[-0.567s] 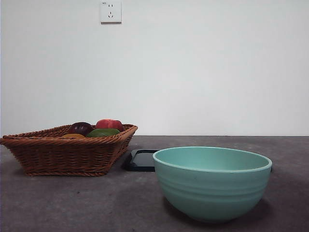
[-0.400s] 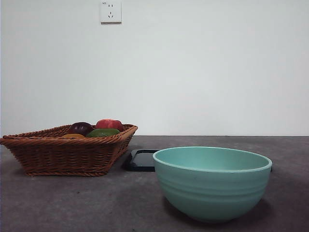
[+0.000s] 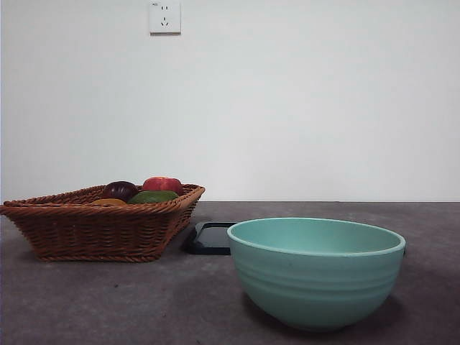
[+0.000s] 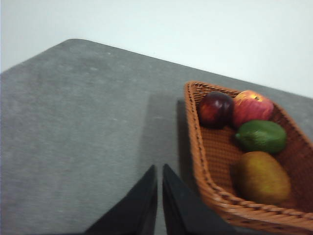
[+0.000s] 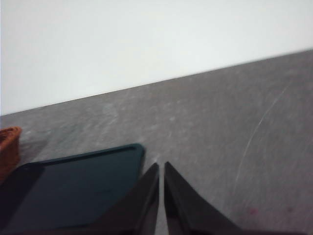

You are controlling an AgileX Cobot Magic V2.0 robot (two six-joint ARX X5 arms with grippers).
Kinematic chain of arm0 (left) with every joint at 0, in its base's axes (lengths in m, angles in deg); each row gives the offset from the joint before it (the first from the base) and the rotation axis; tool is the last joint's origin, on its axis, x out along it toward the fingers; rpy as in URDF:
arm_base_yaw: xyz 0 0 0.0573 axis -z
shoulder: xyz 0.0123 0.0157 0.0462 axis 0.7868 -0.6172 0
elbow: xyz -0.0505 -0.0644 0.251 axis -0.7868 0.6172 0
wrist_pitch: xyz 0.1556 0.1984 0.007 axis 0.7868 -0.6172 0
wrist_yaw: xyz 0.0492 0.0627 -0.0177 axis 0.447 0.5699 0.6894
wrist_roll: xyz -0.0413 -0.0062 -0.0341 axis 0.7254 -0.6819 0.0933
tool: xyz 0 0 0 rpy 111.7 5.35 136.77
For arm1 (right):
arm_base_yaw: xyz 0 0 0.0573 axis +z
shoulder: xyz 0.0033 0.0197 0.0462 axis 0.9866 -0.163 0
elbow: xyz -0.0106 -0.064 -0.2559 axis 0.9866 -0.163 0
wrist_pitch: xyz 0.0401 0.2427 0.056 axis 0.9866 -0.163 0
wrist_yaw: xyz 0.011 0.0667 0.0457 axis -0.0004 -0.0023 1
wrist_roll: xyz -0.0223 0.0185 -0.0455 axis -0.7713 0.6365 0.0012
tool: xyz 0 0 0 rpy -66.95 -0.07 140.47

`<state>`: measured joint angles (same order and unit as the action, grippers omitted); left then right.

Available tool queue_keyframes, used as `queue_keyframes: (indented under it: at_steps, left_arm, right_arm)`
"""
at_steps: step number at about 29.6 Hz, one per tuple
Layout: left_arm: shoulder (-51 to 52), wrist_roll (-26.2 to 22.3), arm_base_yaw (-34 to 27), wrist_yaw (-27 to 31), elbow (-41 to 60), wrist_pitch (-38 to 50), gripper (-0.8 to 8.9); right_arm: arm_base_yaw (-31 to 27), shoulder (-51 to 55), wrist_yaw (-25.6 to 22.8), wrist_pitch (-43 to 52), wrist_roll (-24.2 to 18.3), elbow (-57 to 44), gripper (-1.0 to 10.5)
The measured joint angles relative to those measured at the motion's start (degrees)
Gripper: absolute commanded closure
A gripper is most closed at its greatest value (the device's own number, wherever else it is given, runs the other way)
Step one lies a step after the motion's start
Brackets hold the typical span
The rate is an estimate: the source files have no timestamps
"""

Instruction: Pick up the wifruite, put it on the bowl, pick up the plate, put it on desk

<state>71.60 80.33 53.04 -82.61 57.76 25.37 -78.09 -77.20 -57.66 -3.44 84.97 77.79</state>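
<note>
The wifruite, a small rounded orange-yellow fruit with smooth skin (image 4: 263,177), lay inside the woven brown wicker basket (image 4: 205,182), at the end of the basket opposite a dark purple fruit (image 4: 215,108) and a red fruit (image 4: 252,107), with a green fruit (image 4: 261,136) between. In the front view only its top (image 3: 108,203) showed above the basket's rim (image 3: 93,230). The fruit's long axis appeared to run roughly along the basket's length.

The left pincer (image 4: 159,196), black jaws closed together and holding nothing, hung above the dark grey-brown matte table (image 4: 73,127) just outside the basket's wall, with the wifruite across that wall to one side of the jaw tips. The left arm was judged the nearer; the reach would call for the jaws to part and cross the rim.

The large pale teal-green ceramic bowl (image 3: 316,273) stood well apart from the basket. A flat dark plate (image 5: 73,191) lay beside the basket, behind the bowl. The right pincer (image 5: 161,196), jaws likewise shut and empty, hung at the plate's edge.
</note>
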Motion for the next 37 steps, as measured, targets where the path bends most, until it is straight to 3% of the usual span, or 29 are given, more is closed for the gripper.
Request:
queue_keyframes:
  at_steps: [9,18,24,30,37]
  left_arm:
    - [-3.26,3.87,0.68,-1.44,-6.69,-1.49,7.96]
    - [-12.33,4.2,2.99,-4.63,-18.38,-4.63,7.96]
    - [-20.85,4.2,3.28,-10.6,-29.73,-8.76,7.96]
    - [-29.24,4.2,3.37,-19.87,-37.9,-14.8,7.96]
    - [-34.27,4.2,4.96,-25.64,-44.37,-19.67,7.96]
  right_arm:
    - [1.29,-7.87,4.11,-0.94,5.92,7.67,9.4]
    - [5.84,-21.03,4.83,-9.07,6.45,23.23,9.4]
    - [9.77,-30.32,11.08,-16.98,6.36,35.19,9.4]
    - [12.79,-37.51,19.26,-26.84,4.48,43.93,9.4]
    - [13.6,-40.65,24.65,-34.77,-1.9,50.73,9.4]
